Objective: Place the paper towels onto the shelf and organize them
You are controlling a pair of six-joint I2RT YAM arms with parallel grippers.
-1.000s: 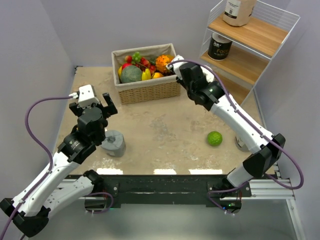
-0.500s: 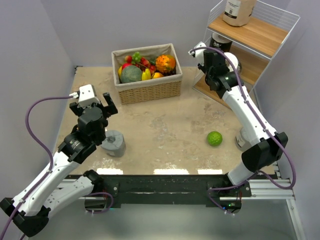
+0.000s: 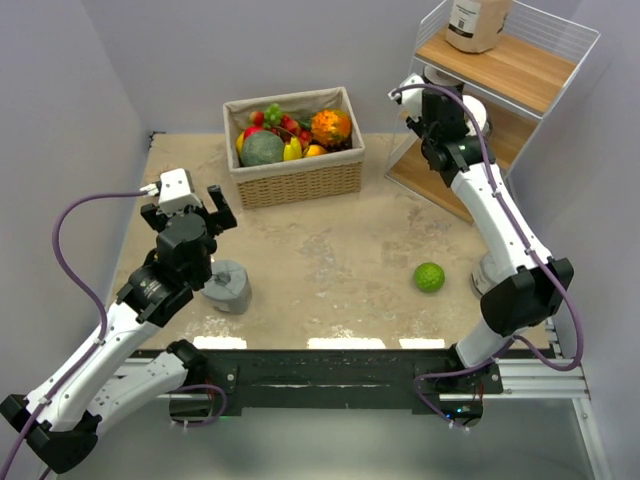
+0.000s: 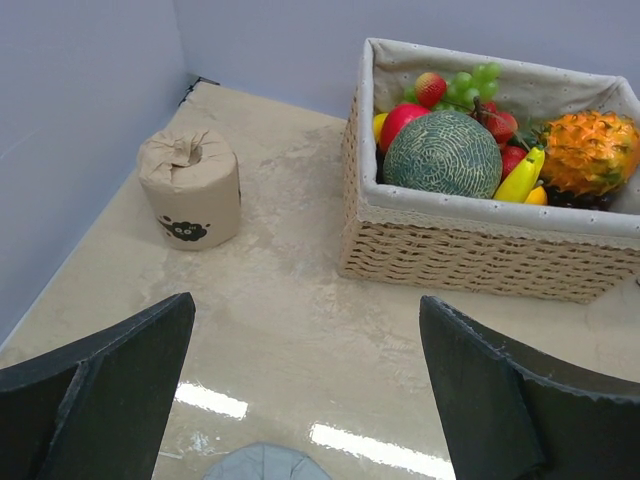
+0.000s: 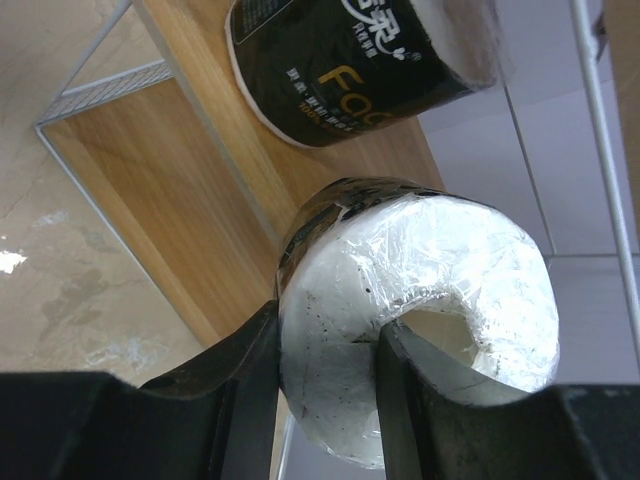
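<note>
At the left of the top view the left gripper [image 3: 186,210] hangs with its jaws spread wide and nothing between them. A grey roll [image 3: 228,285] stands on end on the table [image 3: 330,250] just below and right of it. In the left wrist view the curved top of that roll shows at the bottom edge between the two fingers [image 4: 100,390], apart from both. A tan roll [image 4: 190,187] stands upright at upper left, its axis vertical and its twisted end up. Right of it is the basket [image 4: 470,255] of fruit. Further right in the top view a lime [image 3: 430,277] lies alone. At upper right the right gripper [image 3: 447,105] is at the shelf [image 3: 520,70], beside the middle tier, with a top-tier roll [image 3: 475,22] above. The right wrist view shows the jaws closed on a black roll [image 5: 420,300]. One finger is outside the wrap and the other in the core hole, pinching the wall. The roll's white end faces the lens, so its axis runs along the fingers. A second black roll [image 5: 350,60] sits on the board at the top of the frame. Whether the held roll touches the board cannot be told.
</note>
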